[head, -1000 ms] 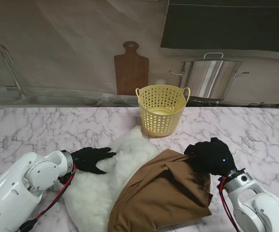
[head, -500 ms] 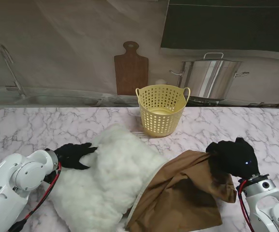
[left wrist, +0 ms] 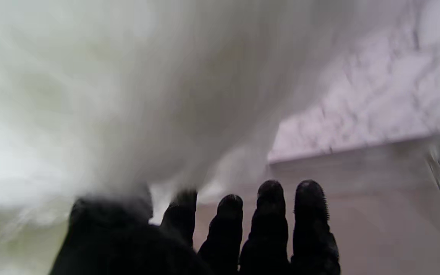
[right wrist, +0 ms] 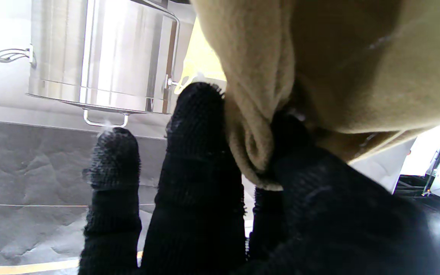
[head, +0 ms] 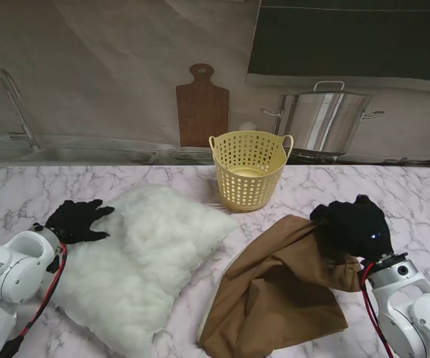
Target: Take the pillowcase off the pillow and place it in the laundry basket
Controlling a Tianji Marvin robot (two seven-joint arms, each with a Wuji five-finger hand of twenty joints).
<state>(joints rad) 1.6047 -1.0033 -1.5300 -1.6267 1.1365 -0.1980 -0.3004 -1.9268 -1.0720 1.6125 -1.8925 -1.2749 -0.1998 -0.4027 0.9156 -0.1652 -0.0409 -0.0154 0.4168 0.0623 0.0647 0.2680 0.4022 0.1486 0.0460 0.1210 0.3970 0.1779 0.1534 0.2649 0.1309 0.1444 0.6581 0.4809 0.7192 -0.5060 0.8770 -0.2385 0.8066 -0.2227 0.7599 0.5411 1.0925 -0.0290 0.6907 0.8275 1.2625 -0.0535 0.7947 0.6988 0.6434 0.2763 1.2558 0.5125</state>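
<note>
The white fluffy pillow (head: 144,261) lies bare on the marble table (head: 43,190), on my left. My left hand (head: 77,220) rests open on its far left corner; in the left wrist view the thumb presses into the pillow (left wrist: 128,95) while the other fingers (left wrist: 269,229) stretch out. The brown pillowcase (head: 282,287) lies crumpled to the right, off the pillow. My right hand (head: 352,227) is shut on its far right corner and lifts that part. The right wrist view shows the pillowcase (right wrist: 338,65) pinched between fingers (right wrist: 197,160). The yellow laundry basket (head: 249,168) stands upright beyond both.
A steel stockpot (head: 325,119) stands behind the basket to the right, and a wooden cutting board (head: 202,112) leans on the back wall. A sink with a tap (head: 17,112) sits at the far left. Bare marble (head: 408,201) lies right of the basket.
My left hand pulled the pillow leftward, and the pillow slid out of the pillowcase. My right hand kept its hold on the pillowcase and shifted right, so the two now lie apart.
</note>
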